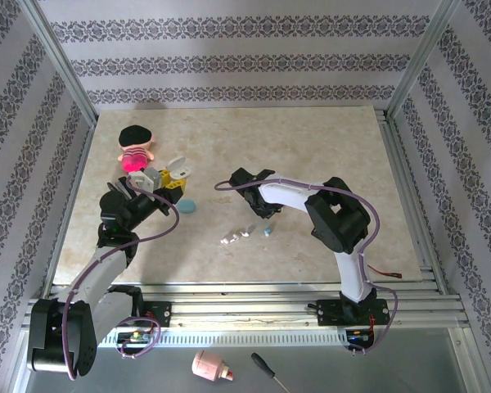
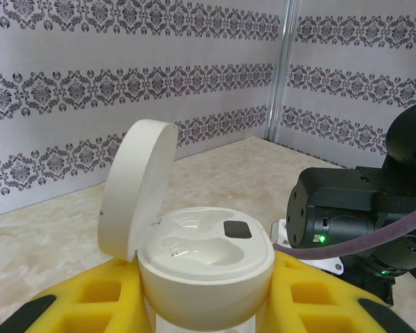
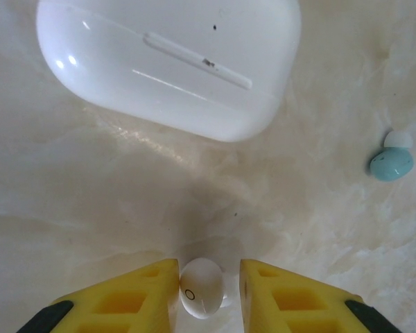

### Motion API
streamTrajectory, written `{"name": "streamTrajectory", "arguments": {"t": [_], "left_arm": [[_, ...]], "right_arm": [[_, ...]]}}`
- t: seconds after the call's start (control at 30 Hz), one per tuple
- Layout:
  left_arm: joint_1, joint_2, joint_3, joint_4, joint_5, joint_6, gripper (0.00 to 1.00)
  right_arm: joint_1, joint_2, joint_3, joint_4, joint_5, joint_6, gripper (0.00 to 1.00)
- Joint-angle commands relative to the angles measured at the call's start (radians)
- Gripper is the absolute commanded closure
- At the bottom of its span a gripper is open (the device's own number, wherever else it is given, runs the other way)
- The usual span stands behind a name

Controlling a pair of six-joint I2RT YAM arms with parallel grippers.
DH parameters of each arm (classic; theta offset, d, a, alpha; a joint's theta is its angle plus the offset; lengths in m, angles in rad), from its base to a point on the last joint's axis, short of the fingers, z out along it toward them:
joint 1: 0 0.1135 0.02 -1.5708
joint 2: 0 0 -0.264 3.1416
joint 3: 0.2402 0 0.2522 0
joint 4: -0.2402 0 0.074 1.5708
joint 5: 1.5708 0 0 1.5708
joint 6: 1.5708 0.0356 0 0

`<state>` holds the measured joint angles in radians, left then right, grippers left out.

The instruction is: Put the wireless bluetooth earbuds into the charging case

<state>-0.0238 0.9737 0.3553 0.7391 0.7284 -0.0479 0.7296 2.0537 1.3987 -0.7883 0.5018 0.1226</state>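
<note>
My left gripper (image 1: 158, 183) is shut on a white charging case (image 2: 204, 267), held upright between its yellow fingers (image 2: 90, 302). The case's lid (image 2: 139, 187) is flipped open and both wells look empty. My right gripper (image 3: 208, 286) is down at the table, open around a white earbud (image 3: 201, 297); the left finger touches the bud and a small gap remains on the right. In the top view my right gripper (image 1: 264, 210) hides this bud. A pale teal earbud (image 3: 392, 163) lies to the right, also seen from above (image 1: 267, 232). A few small white pieces (image 1: 236, 236) lie nearby.
A closed white case (image 3: 170, 62) lies flat just ahead of the right fingers. A teal case (image 1: 186, 205) sits near the left gripper, and a doll (image 1: 135, 147) lies behind it. The right arm's wrist (image 2: 347, 208) is close to the held case.
</note>
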Motion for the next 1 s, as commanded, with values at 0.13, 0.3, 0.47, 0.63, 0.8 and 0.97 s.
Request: {"name": "streamTrajectory", "arguments": {"t": [0.13, 0.3, 0.47, 0.63, 0.8, 0.97], "left_arm": [[0.014, -0.013, -0.008, -0.002, 0.009, 0.019, 0.78], [0.013, -0.011, -0.008, 0.003, 0.012, 0.016, 0.78], [0.014, -0.010, -0.008, 0.003, 0.012, 0.014, 0.78], [0.013, -0.011, -0.010, 0.005, 0.012, 0.016, 0.78], [0.013, -0.011, -0.010, 0.008, 0.012, 0.017, 0.78], [0.013, -0.009, -0.010, 0.011, 0.016, 0.014, 0.78]], "right_arm": [[0.007, 0.009, -0.004, -0.034, 0.012, -0.021, 0.69], [0.006, 0.024, -0.009, -0.040, 0.017, -0.024, 0.69], [0.005, 0.040, 0.000, -0.047, 0.013, -0.024, 0.70], [0.001, 0.052, -0.001, -0.055, 0.020, -0.026, 0.70], [-0.011, 0.063, 0.003, -0.076, 0.030, -0.006, 0.73], [-0.019, 0.043, 0.000, -0.079, 0.053, 0.014, 0.78]]}}
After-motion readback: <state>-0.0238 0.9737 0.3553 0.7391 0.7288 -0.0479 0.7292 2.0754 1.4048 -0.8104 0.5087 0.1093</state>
